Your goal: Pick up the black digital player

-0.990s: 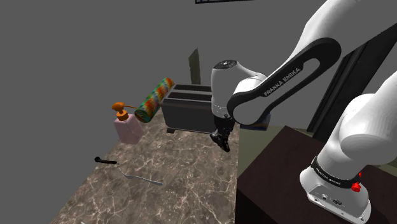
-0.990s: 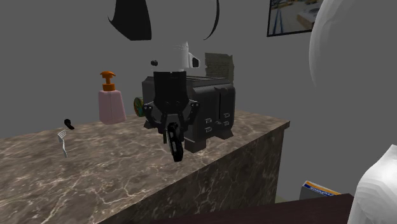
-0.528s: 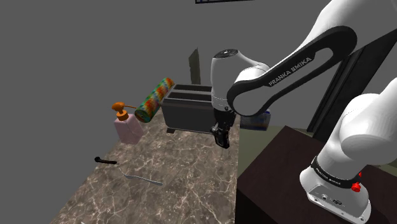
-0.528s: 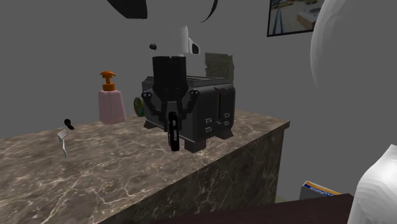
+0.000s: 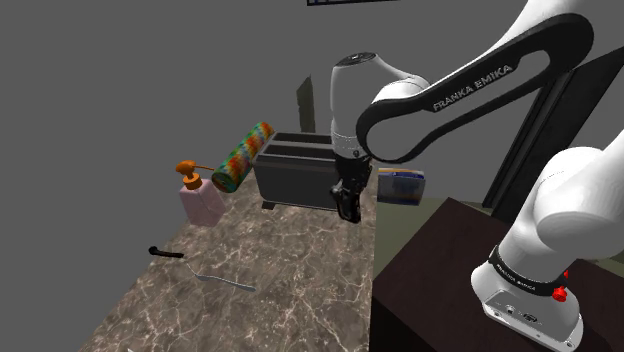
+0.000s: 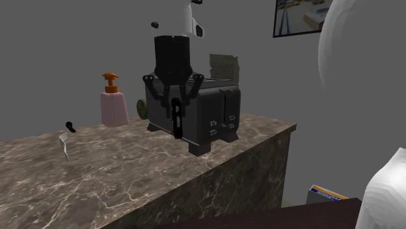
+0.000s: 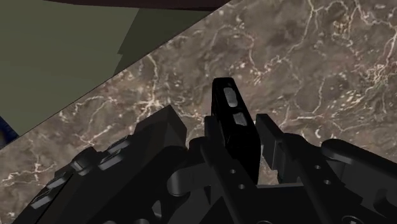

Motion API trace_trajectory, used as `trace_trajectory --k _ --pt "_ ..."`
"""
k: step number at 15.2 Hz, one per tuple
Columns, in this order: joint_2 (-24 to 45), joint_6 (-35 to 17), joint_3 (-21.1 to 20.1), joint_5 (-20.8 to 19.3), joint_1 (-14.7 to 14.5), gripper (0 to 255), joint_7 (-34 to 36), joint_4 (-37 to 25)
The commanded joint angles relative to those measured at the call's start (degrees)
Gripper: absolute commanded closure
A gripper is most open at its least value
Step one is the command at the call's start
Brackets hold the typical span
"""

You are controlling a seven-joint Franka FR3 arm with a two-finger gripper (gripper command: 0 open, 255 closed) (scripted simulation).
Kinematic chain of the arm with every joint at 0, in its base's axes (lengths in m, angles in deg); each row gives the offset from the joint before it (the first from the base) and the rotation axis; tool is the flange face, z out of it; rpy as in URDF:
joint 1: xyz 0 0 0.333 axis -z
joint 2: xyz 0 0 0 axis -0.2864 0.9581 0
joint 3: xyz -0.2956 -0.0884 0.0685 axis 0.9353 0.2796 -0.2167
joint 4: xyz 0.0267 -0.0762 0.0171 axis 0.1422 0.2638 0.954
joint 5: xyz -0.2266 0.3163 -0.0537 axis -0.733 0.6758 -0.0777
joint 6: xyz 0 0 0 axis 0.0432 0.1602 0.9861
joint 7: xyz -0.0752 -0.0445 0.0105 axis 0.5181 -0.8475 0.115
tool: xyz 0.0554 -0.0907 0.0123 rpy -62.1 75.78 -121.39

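Above the marble counter (image 6: 117,175), just in front of the dark toaster (image 6: 218,110), my gripper (image 6: 175,109) hangs pointing down with the black digital player (image 6: 177,127) clasped upright between its fingers. In the wrist view the fingers are closed snugly on the player's flanks, and its buttoned end pokes out beyond them. It looks clear of the counter, though I can't judge the gap well from these angles. I'd call this the lift stage. Next I want a steady rise straight up, with a firm squeeze and room kept from the toaster.
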Motion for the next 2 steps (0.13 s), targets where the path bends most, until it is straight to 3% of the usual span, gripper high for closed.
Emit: trace_trajectory --k 1,2 --pt "-0.7 1.1 0.2 0.1 -0.1 255 -0.1 -0.4" --pt "-0.7 1.1 0.2 0.1 -0.1 255 -0.1 -0.4"
